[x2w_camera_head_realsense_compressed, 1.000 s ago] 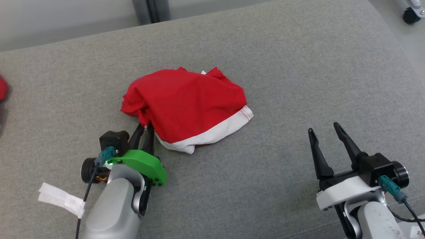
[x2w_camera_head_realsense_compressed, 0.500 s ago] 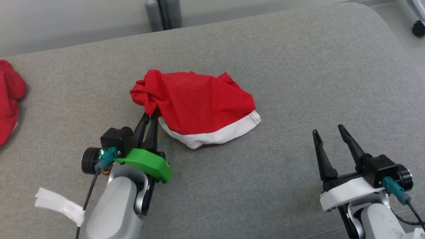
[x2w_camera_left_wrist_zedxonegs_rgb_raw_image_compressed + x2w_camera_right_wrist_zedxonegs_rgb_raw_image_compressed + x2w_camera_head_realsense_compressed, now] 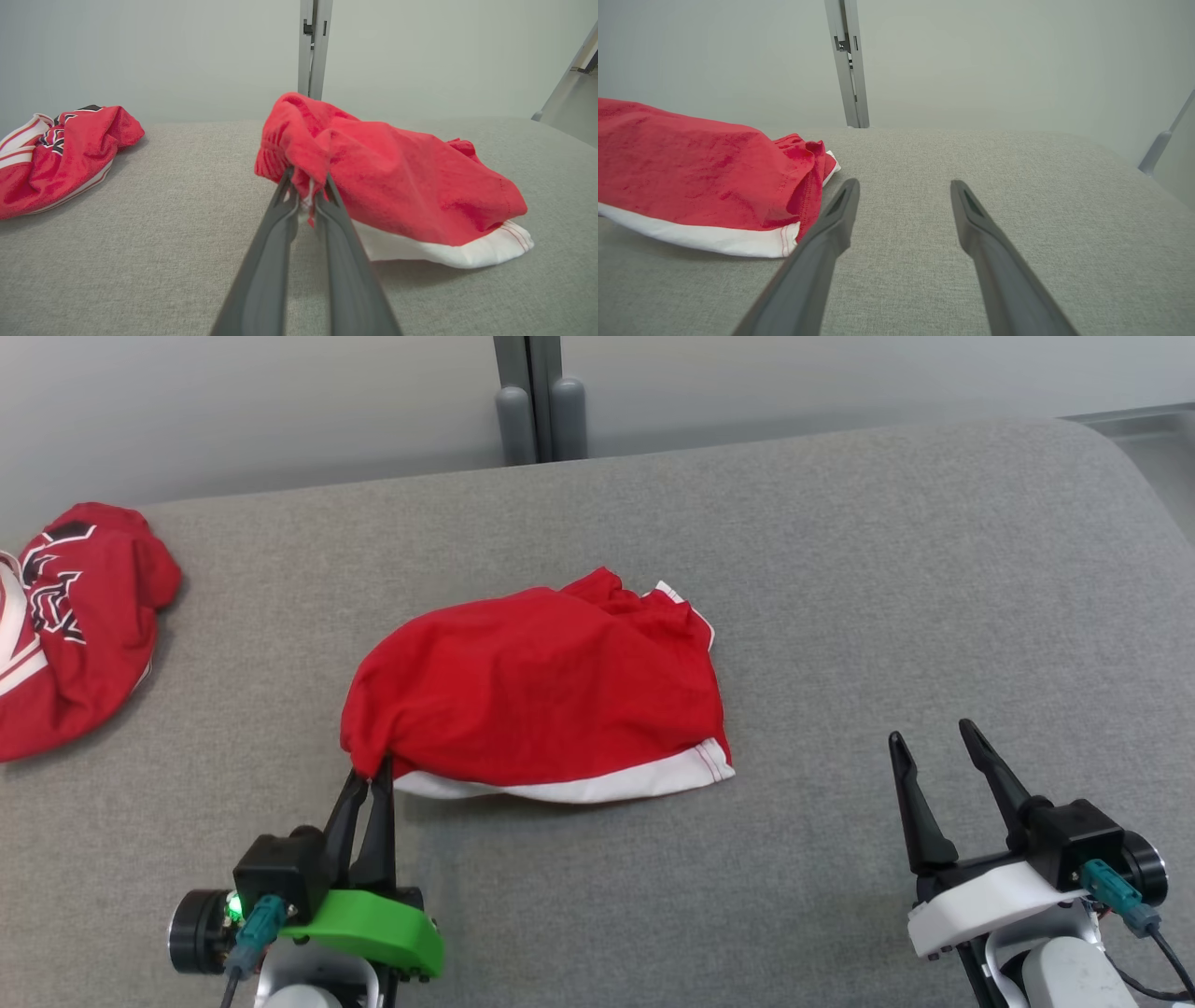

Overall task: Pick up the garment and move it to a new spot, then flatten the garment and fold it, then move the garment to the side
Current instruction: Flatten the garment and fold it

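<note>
At the tips of the left gripper [image 3: 372, 775] [image 3: 306, 182]: one bunched corner of the garment [image 3: 541, 700] [image 3: 411, 191], raised off the cushion [image 3: 840, 569].
Left gripper state: fingers together, clamped on that corner of red cloth.
Garment position: spread forward and to the right of the left gripper, white band along its near edge, the rest lying on the cushion.
Right gripper [image 3: 932, 735] [image 3: 904, 184]: fingers apart, pointing forward over bare cushion.
Garment relative to right gripper: to its left and slightly ahead, apart from the fingers.
Second red garment [image 3: 75, 616] [image 3: 60, 154]: well to the left of the left gripper, crumpled, black and white markings.
Post [image 3: 532, 401]: beyond the cushion's far edge, ahead of both grippers.
</note>
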